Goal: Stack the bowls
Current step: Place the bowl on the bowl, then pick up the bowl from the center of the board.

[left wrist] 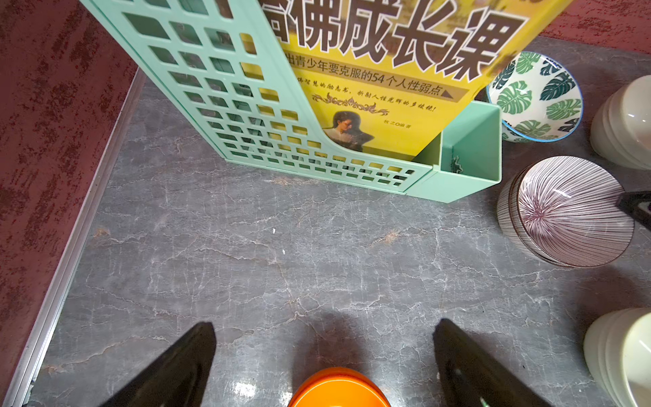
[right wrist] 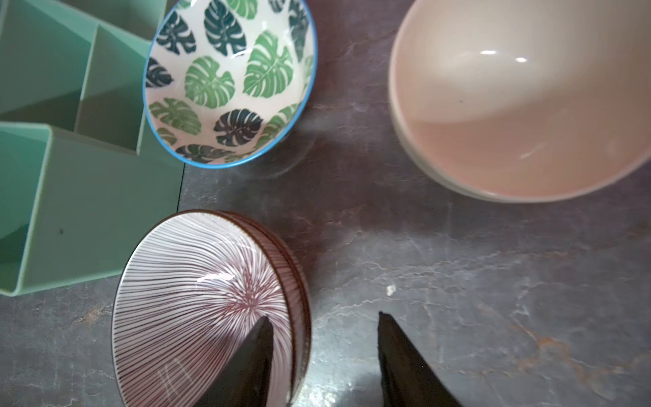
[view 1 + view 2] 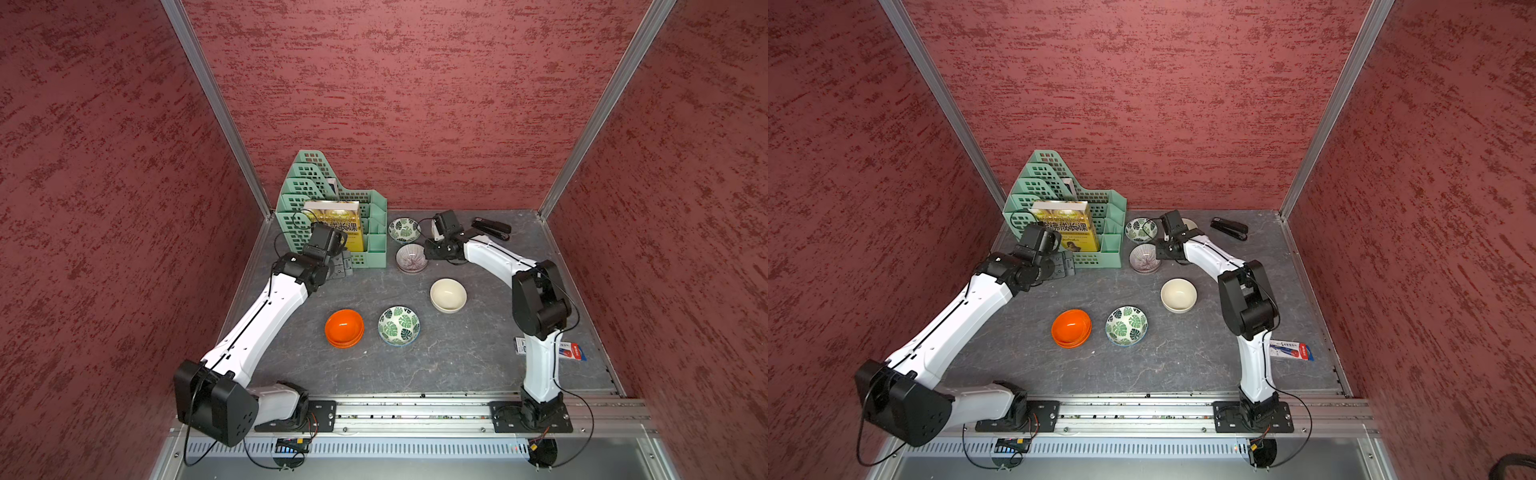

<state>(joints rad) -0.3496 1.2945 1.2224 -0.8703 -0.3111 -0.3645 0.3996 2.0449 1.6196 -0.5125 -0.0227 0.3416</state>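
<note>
While my left gripper (image 3: 343,266) hangs just in front of the green rack (image 3: 374,249), both top views show 2 glossy orange bowls (image 3: 344,327) nested well in front of that rack. A leaf bowl (image 3: 398,325), white with green fronds, sits beside them, and a plain cream bowl (image 3: 448,294) lies farther off. Just beside the rack stand a second leaf bowl (image 3: 404,229) and 2 nested lined bowls (image 3: 411,257), pale pink-grey with fine dark rays. In a top view, a second cream bowl (image 3: 1190,223) peeks out behind my right wrist.

From my left wrist, my jaws stand wide apart over bare table (image 1: 246,264), holding nothing.

From my right wrist, my right gripper (image 2: 324,317) is parted and grips nothing. 1 finger (image 2: 253,352) hangs over the upper lined bowl's inside, and the other is outside its rim. The blue-rimmed second leaf bowl sits close against the rack.
</note>
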